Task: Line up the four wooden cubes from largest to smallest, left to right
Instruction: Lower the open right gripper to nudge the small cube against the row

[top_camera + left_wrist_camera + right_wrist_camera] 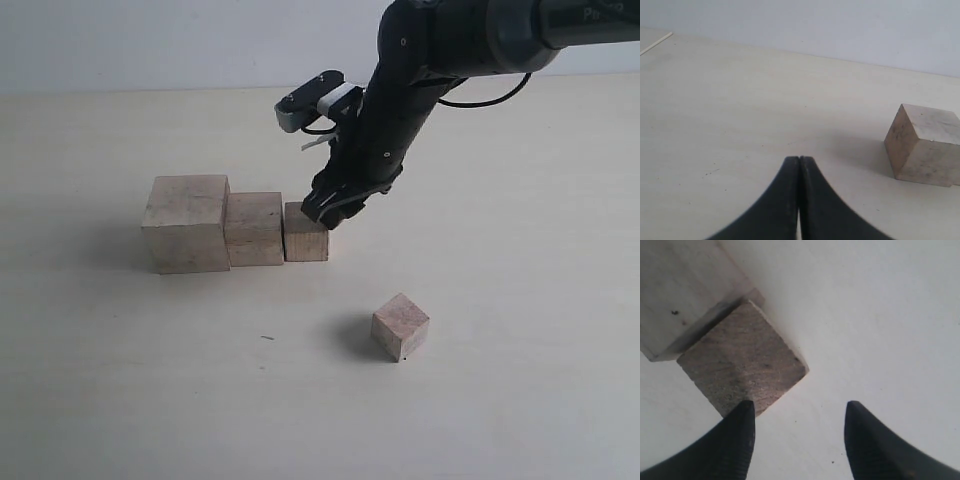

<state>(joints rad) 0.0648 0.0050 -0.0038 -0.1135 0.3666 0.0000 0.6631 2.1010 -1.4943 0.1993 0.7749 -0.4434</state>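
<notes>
1. Right arm (420,90): it enters the exterior view from the upper right and slopes steeply down and to the left. A wrist camera (312,98) in grey, white and black projects from its upper side.
2. Right gripper (335,205): it is pointed down at the top right edge of the third cube (306,232). In the right wrist view the right gripper (797,435) is spread wide with nothing between the jaws. One finger (735,440) overlaps the edge of the third cube (742,365) and the other is over bare table. Whether that finger touches the wood cannot be told.
3. Left gripper (799,200): it is seen only in the left wrist view, with the jaws pressed together and nothing held. It is well above the table (740,100). A lone cube (922,145) lies ahead and to one side – which of the four it is cannot be told.
4. Cube positions: the largest cube (187,222), second cube (254,228) and third cube are set side by side in a row on the table (520,400), descending in size from left to right, with neighbours touching or nearly so.
5. The fourth cube (401,326) stands apart – nearer the camera and to the right of the row, turned corner-on.
6. Markings: pale lettering (590,12) on the arm's upper link is cut off by the frame edge and cannot be read.
</notes>
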